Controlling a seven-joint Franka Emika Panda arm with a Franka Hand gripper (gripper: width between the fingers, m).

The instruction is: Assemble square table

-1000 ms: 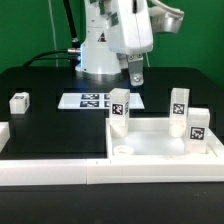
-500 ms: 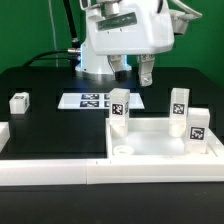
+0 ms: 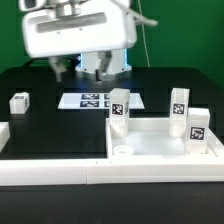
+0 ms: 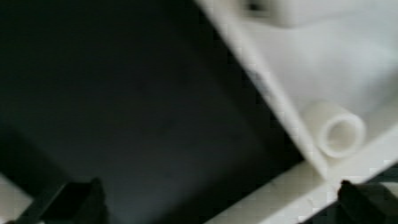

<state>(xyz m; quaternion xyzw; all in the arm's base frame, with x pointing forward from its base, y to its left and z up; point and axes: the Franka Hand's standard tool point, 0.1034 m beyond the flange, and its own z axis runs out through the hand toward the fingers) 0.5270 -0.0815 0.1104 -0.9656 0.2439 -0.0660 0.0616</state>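
Note:
The white square table top [image 3: 150,146] lies at the exterior view's right, with its raised rim. Three white tagged legs stand on it: one at its back-left corner [image 3: 119,108], two at its right [image 3: 179,103] [image 3: 197,125]. A fourth leg [image 3: 19,101] lies alone on the black table at the far left. My gripper [image 3: 98,66] hangs high above the back of the table, open and empty. In the wrist view the gripper [image 4: 217,205] shows two dark fingertips [image 4: 71,200] wide apart, above a corner of the table top [image 4: 294,60] with a round screw hole [image 4: 338,130].
The marker board [image 3: 95,99] lies flat behind the table top. A long white border rail [image 3: 60,172] runs along the front edge, and another piece [image 3: 3,135] sits at the left. The robot's base stands at the back.
The hand has swung toward the exterior view's left and turned, so its broad white side now fills the top of that view. The legs and table top have not moved.

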